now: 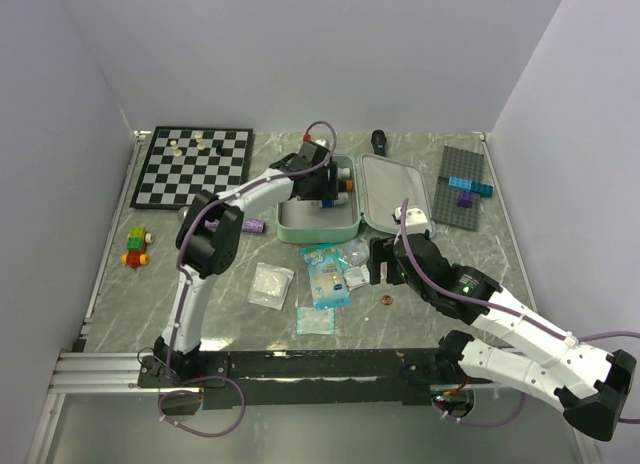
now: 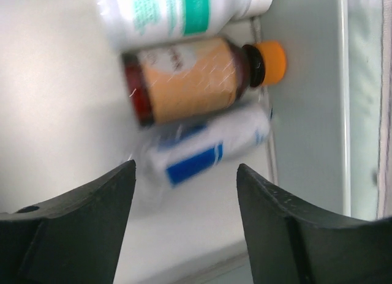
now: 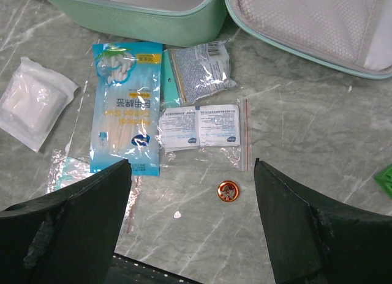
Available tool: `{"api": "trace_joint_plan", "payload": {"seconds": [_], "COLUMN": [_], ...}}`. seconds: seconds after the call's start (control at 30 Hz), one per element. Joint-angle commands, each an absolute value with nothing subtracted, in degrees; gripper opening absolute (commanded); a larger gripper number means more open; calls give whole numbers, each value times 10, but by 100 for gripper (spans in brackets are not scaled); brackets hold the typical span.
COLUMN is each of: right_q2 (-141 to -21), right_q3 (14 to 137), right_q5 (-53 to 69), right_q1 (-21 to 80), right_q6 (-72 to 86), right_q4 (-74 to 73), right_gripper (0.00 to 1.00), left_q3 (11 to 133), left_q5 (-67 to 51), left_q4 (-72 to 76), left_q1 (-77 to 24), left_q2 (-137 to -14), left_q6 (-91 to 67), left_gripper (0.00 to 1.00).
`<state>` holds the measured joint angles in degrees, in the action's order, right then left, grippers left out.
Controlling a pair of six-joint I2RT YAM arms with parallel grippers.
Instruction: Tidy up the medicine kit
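Note:
The medicine kit lies open mid-table, its mint-green base (image 1: 318, 224) beside its flat lid (image 1: 395, 192). My left gripper (image 1: 325, 189) reaches down into the base. In the left wrist view it is open (image 2: 185, 192) with nothing between its fingers. Just beyond its tips lies a blurred white and blue tube (image 2: 208, 146), then a brown bottle with an orange cap (image 2: 184, 82) and a white bottle with a green label (image 2: 177, 11). My right gripper (image 3: 192, 192) hangs open over the table near a small orange tin (image 3: 228, 191), a zip bag of sachets (image 3: 199, 126) and a blue swab pack (image 3: 127, 106).
A foil packet (image 3: 199, 67) and a gauze pad (image 3: 33, 103) lie in front of the kit. A chessboard (image 1: 192, 166) sits at the back left, toy bricks (image 1: 137, 246) at the left, and a grey baseplate (image 1: 462, 184) at the back right.

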<state>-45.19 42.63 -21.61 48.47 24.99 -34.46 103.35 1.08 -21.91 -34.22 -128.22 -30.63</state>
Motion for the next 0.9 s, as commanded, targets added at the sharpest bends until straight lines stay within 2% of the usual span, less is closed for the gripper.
{"api": "trace_joint_plan", "payload": {"seconds": [0.0,0.23,0.4,0.47,0.5,0.53,0.57,0.67,0.87], "right_q2": [-453,-474,-516,-541,-552,-565,-575,-621,-747], "right_q3": [434,433,428,431,432,432,432,437,491], "right_q5": [-224,-197,-121,-89,-75,-64,-51,-24,-4], "right_q1": [481,482,482,483,483,484,484,489,490], "right_q6": [244,249,225,217,214,213,210,209,214], "right_q4": [-330,-315,-293,-287,-283,-278,-268,-241,-202], "right_gripper": [88,88,88,88,88,87,87,84,77], "left_q3": [992,928,772,662,616,563,506,426,387], "left_q5": [39,95,174,169,160,153,150,116,133], "left_q4": [-185,-185,-137,-86,-50,-37,-17,12,-72], "left_q1": [-340,-341,-339,-328,-321,-312,-306,-294,-294], "left_q2": [-1154,-986,-825,-740,-695,-657,-617,-527,-451], "left_q6": [-303,-340,-384,-411,-431,-448,-467,-475,-484], "left_gripper": [73,75,79,86,95,99,97,97,99]}}
